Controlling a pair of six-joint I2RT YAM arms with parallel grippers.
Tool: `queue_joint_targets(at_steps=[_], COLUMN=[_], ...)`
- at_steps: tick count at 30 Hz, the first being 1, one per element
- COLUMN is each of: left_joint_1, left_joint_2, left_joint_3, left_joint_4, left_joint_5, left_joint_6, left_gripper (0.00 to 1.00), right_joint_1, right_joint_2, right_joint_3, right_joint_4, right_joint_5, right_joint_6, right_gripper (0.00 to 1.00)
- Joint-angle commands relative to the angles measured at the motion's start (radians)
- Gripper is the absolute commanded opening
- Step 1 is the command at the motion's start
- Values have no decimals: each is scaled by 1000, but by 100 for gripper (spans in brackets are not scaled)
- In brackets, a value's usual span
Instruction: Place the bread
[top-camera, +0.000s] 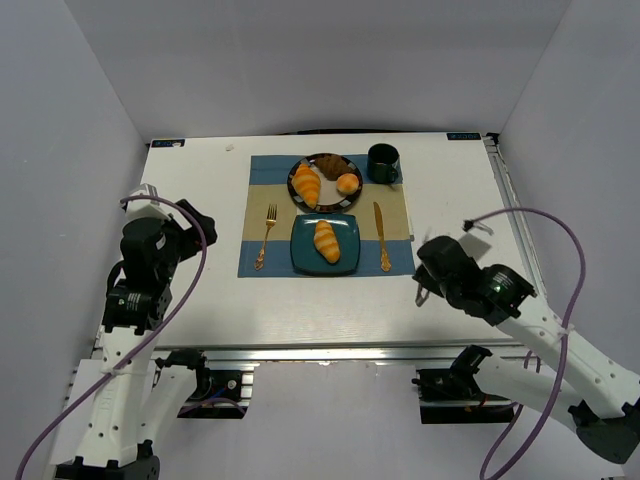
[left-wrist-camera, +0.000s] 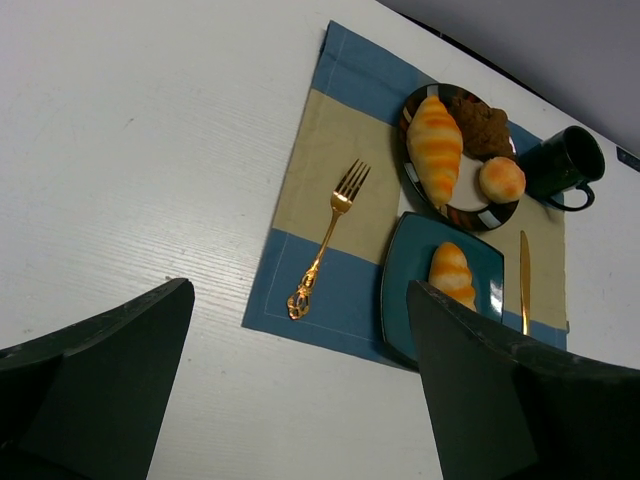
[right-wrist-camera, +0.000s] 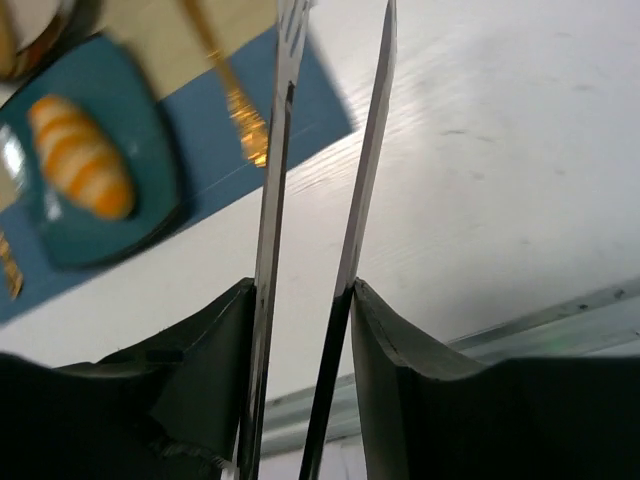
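The bread (top-camera: 327, 241) (left-wrist-camera: 452, 275) (right-wrist-camera: 80, 157), a golden roll with pale ridges, lies on the square teal plate (top-camera: 300, 226) (left-wrist-camera: 398, 262) (right-wrist-camera: 152, 108). My right gripper (top-camera: 428, 276) (right-wrist-camera: 303, 288) hovers over bare table to the right of the placemat, shut on a pair of thin metal tongs (right-wrist-camera: 375, 150). The tong blades stand slightly apart with nothing between them, and their tips run out of the wrist view. At the table's left side my left gripper (top-camera: 192, 220) (left-wrist-camera: 300, 290) is open and holds nothing.
A blue and tan placemat (top-camera: 262, 190) carries a gold fork (top-camera: 268, 235), a gold knife (top-camera: 381, 237) and a dark round plate (top-camera: 296, 172). That plate holds a larger orange roll (top-camera: 306, 185) and a small bun (top-camera: 347, 183). A dark mug (top-camera: 383, 162) stands behind.
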Motion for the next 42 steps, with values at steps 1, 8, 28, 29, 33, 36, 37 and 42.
queue_joint_targets(at_steps=[1, 8, 28, 29, 33, 36, 37, 42], left_joint_1=[-3, -3, -3, -3, -3, -3, -3, -3], left_joint_2=[8, -12, -52, -51, -54, -75, -83, -100], left_joint_3=[-22, -59, -74, -75, -75, -74, -74, -54], left_joint_4=[36, 54, 37, 38, 27, 5, 1, -15], left_joint_5=[47, 72, 70, 69, 69, 55, 52, 33], left_joint_6=[-2, -12, -16, -15, -10, -8, -10, -19], left_gripper=[98, 98, 98, 98, 98, 98, 98, 98], right_joint_1=[-26, -133, -397, -397, -397, -397, -397, -397], right_joint_2=[-103, -99, 162, 168, 204, 195, 185, 60], right_joint_3=[-88, -189, -454, -458, -456, -445, -436, -301], right_joint_4=[-196, -199, 330, 341, 361, 364, 355, 229], right_joint_5=[211, 258, 5, -6, -14, -25, -26, -17], right_joint_6=[304, 430, 182, 174, 160, 140, 125, 36], right_gripper=[47, 44, 55, 55, 62, 81, 87, 89])
